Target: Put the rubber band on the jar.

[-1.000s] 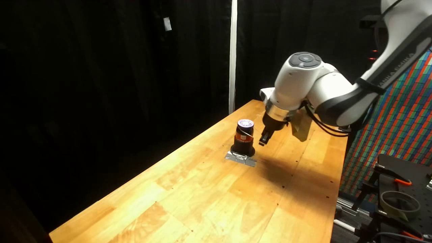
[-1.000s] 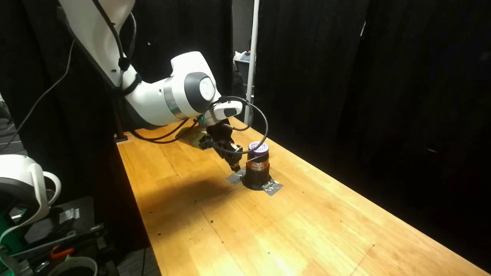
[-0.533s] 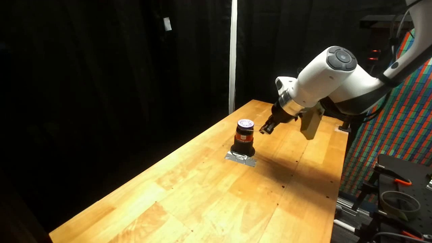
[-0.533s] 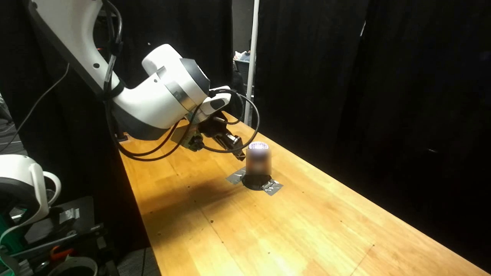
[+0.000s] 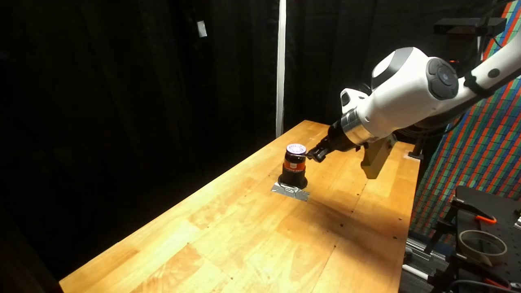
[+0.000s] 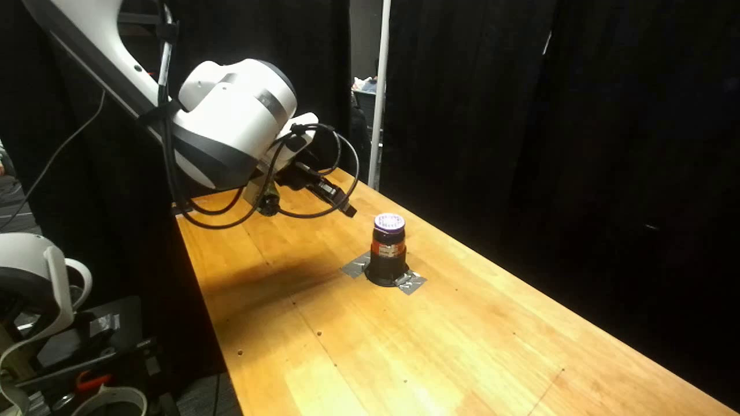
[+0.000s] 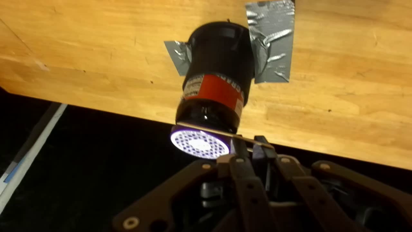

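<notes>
The dark jar [image 5: 294, 166] with an orange label and purple-white lid stands upright in a black holder; it shows also in an exterior view [image 6: 388, 248] and the wrist view [image 7: 220, 90]. The thin tan rubber band [image 7: 206, 129] crosses the jar just at the lower edge of the lid and runs to my gripper [image 7: 250, 144]. It loops over the right fingertip in the wrist view. My fingers are slightly apart, with a narrow gap. The left finger is close beside the lid. In both exterior views my gripper [image 5: 313, 156] [image 6: 350, 211] is tilted beside the lid, at about its height.
The black holder [image 7: 222, 48] is fixed to the wooden table [image 5: 244, 228] by grey tape [image 7: 273, 45]. The table's far edge and black curtains lie behind the jar. A side cart [image 5: 488, 203] carries a tape roll [image 5: 482, 247]. Loose cables [image 6: 355, 167] loop from the wrist.
My gripper has risen from beside the jar's label to lid height and tilted flatter. The stretched rubber band slanted downward before; now it lies near the lid, with less of it visible.
</notes>
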`<state>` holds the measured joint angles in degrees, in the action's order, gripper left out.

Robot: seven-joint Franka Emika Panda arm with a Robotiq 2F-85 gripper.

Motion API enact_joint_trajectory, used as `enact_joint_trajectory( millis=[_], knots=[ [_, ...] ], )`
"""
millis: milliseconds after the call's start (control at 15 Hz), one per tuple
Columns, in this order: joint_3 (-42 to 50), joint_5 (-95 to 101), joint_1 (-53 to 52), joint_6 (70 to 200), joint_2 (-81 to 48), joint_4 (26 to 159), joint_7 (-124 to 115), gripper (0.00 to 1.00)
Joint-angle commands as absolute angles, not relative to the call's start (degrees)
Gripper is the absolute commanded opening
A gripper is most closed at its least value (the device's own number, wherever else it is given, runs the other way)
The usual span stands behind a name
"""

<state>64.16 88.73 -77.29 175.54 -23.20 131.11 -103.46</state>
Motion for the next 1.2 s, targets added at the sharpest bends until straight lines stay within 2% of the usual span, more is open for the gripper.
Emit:
enact_joint_trajectory(
  millis=[0, 467, 600, 667, 800, 1133],
  knots=[
    [66.1, 99.8, -85.2, 168.7, -22.1, 130.9, -119.0, 0.16],
    [55.5, 125.7, -84.9, 153.8, -24.3, 141.9, -149.6, 0.15],
    [57.8, 126.5, -85.0, 155.1, -23.3, 143.2, -146.5, 0.15],
    [59.7, 127.3, -85.3, 156.8, -22.0, 143.3, -143.7, 0.40],
    [67.1, 123.4, -87.5, 160.5, -19.1, 142.5, -134.1, 0.43],
    [86.5, 106.2, -99.5, 169.4, -22.9, 139.0, -113.8, 0.81]
  ],
)
